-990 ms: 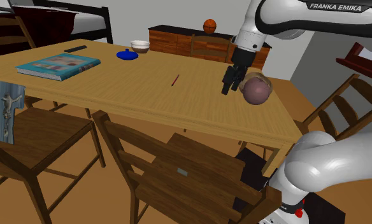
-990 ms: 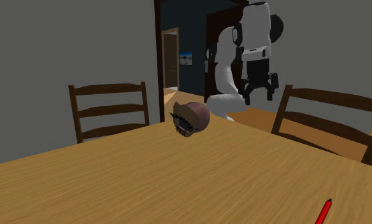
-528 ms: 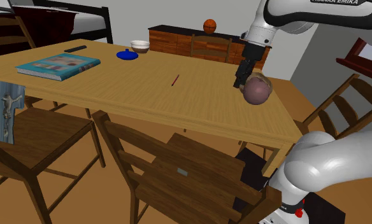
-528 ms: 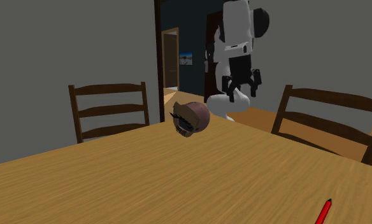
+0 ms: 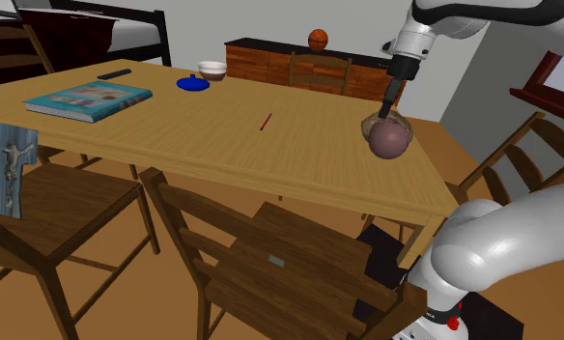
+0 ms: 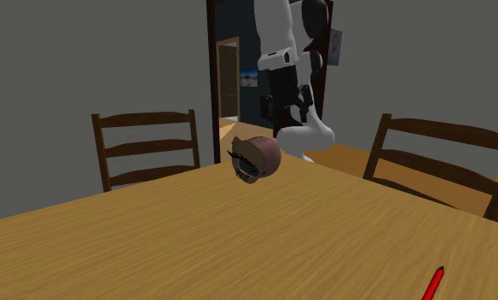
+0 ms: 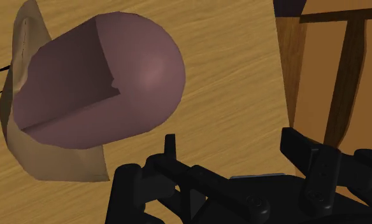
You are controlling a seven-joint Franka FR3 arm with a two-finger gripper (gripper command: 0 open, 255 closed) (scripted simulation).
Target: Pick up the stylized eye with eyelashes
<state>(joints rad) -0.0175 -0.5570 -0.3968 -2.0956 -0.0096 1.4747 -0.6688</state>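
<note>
Swinging over from the shoulder view's left, the gripper had come to hang just above the eye. The eye lay on its side near the table's corner at that view's right. The fingers stood apart, open and gripping nothing, with the eye off to one side of them rather than between. Its long axis ran along the table: rounded mauve back toward the shoulder camera, tan lid and dark lashes toward the second exterior camera.
</note>
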